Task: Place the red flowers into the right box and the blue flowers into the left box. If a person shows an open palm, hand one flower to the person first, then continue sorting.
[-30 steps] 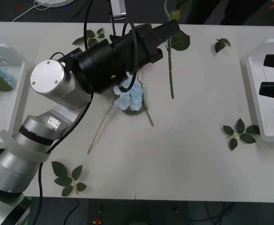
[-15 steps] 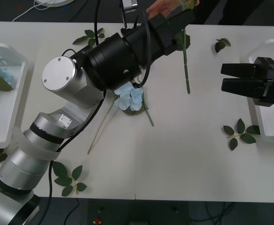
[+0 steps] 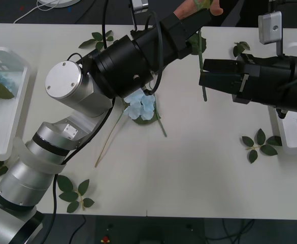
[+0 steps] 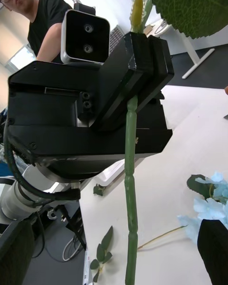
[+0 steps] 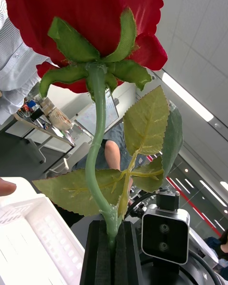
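Right claw (image 3: 203,80): fingers apart, now moved in from the right box (image 3: 290,137) to straddle the rose (image 5: 85,23) stem. Left claw (image 3: 196,20): clamped on that stem, unchanged.

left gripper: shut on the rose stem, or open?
Shut. In the left wrist view the left gripper's two black fingers press together around the red rose's green stem; the front view shows the stem hanging below it.

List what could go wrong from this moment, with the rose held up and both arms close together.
1. The right hand, open, sits right at the dangling stem of the red rose that the left hand clamps; closing could tug the stem between two grips.
2. A person's hand is at the bloom, so an arm might bump it.
3. The blue flower lies under the left arm and could get swept.
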`<state>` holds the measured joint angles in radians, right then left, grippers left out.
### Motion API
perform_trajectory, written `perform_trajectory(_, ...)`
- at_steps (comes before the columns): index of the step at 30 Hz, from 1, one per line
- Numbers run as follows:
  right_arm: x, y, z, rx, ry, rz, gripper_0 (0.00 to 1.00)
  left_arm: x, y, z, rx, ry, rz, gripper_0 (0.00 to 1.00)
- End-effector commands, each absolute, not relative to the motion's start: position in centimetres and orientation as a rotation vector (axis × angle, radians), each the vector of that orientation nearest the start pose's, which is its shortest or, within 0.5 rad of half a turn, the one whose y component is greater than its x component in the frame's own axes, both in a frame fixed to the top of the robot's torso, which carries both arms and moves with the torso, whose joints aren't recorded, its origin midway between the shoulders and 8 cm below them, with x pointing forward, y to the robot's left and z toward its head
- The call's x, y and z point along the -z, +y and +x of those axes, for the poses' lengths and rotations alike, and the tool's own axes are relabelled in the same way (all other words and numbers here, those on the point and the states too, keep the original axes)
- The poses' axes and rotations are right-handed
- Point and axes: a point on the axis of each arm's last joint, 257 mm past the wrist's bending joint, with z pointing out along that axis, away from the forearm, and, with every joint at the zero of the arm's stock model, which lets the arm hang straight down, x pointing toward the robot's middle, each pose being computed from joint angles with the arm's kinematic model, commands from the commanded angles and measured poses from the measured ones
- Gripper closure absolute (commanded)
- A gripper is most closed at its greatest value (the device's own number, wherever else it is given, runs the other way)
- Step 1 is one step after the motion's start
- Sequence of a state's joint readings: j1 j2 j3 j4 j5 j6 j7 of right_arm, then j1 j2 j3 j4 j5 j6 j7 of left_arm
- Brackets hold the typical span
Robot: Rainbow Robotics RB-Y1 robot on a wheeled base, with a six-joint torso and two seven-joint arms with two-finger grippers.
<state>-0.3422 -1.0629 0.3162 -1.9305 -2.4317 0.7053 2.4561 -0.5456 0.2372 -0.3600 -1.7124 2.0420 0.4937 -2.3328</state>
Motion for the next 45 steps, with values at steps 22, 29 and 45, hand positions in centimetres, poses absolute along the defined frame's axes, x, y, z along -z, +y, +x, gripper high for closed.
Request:
perform_trajectory(22,0.13,-5.68,40.80,-1.228,1.534,-0.814,1.00,-10.36,-10.73,42.82,1.516,1.110,0.489,1.00)
perform_trajectory(29,0.04,-5.66,40.76,-1.234,1.533,-0.810,1.00,-10.36,-10.73,42.82,1.516,1.110,0.489,1.00)
perform_trajectory(45,-0.14,-5.64,40.69,-1.246,1.530,-0.804,1.00,-10.36,-10.73,42.82,1.516,1.110,0.489,0.05)
